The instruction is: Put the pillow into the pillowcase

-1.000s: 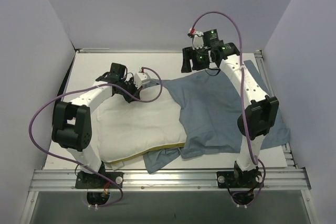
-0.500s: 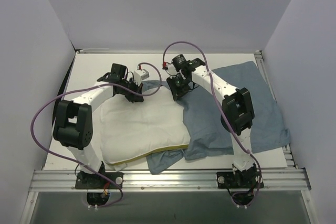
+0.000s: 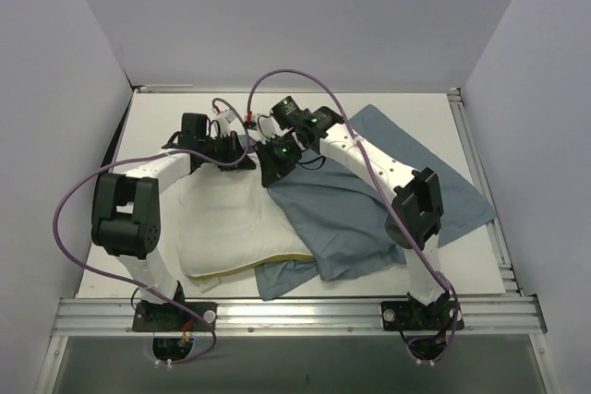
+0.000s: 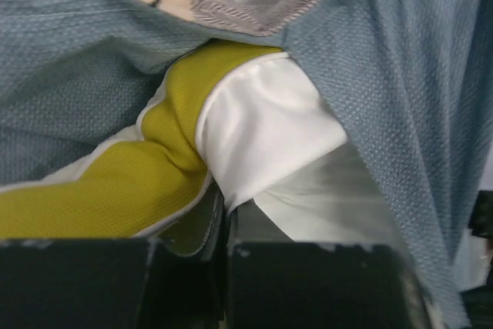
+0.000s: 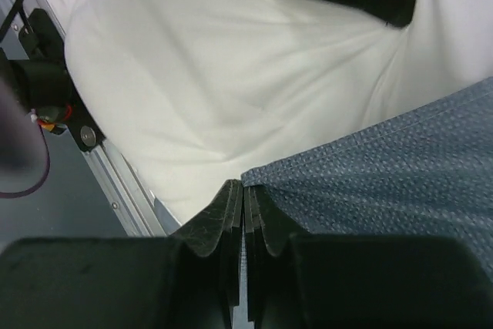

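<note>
**Both tools clamped where pillow meets pillowcase**

The left tool [image 4: 223, 217] is closed. Its two black fingers pinch a bunched corner of the pillow [image 4: 266, 125], where the yellow band [image 4: 115, 182] folds against the white cover. Grey-blue cloth of the pillowcase [image 4: 400, 59] drapes around that corner, above it and down its right side. A strip of tan patterned fabric shows at the top of the left wrist view.

The right tool [image 5: 243, 190] is closed too, its fingers pressed together. The hemmed edge of the pillowcase runs straight into the tips, so it is gripping the cloth there. White pillow fills the view beyond the tips, and a black part of the left arm sits at the top of that view.

From above, the two tools stand just beside each other at the far end of the pillow, a little left of the middle of the tabletop [image 3: 152, 117]. The pillow lies on the left half and reaches toward the near edge, with its yellow band along the near side. Most of the pillow is uncovered. The pillowcase spreads out to the right and overlaps the pillow's right edge and far corner. One fold of it pokes out from under the pillow's near side, close to the metal rail [image 3: 305, 313]. A purple cable [image 3: 55, 223] loops out from the left arm.
</note>
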`<state>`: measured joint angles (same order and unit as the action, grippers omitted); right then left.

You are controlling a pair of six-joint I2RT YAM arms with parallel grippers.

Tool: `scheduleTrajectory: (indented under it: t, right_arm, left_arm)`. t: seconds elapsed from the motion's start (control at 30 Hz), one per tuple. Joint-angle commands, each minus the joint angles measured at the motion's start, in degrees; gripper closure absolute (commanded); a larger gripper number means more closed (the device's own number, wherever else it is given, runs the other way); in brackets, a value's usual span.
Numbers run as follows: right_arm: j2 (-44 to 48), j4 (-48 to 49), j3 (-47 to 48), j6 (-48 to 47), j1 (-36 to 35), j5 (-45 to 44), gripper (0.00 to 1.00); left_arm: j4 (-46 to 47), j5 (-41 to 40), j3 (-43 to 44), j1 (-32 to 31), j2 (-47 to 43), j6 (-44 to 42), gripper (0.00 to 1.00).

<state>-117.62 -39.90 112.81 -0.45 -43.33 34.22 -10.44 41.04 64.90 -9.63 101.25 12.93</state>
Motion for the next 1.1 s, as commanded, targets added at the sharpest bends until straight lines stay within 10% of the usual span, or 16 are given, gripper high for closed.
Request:
scheduleTrajectory:
  t: [0.0,0.1,0.33,0.4,0.47,0.6,0.83,1.07]
  right_arm:
    - [3.3,0.0,-7.0,-1.4,0.6,4.6,1.0]
    - [1.1,0.0,-7.4,-2.3,5.5,1.4,0.99]
    - [-3.2,-1.0,10.0,-0.1,13.8,-2.2,0.24]
    - [1.3,-1.7,5.5,0.4,14.4,-2.7,0.22]
    - [9.3,-1.5,-1.9,0.4,15.8,-2.8,0.23]
    - [22.1,-1.5,-23.0,4.0,17.9,-6.2,0.28]
    - [35.8,3.9,-50.8,16.8,28.5,-4.1,0.23]
    - [36.9,17.3,-62.9,33.6,30.9,2.2,0.21]
  left_arm:
    - [18.3,3.4,-2.7,2.6,-0.2,18.0,1.0]
    - [22.6,2.1,-6.2,7.1,-1.7,23.4,1.0]
    - [24.0,-2.5,-13.0,15.2,-5.5,26.5,1.0]
    - [24.4,-3.4,-13.6,15.4,-4.8,27.9,0.99]
    - [23.5,-2.4,-12.2,15.4,-4.2,27.2,0.61]
    - [6.8,-2.0,-2.7,14.7,-8.1,8.0,0.22]
    - [-30.3,-9.2,3.6,-4.0,-21.6,-36.8,0.03]
    - [-31.8,-26.0,-9.3,-28.1,-30.8,-39.2,0.03]
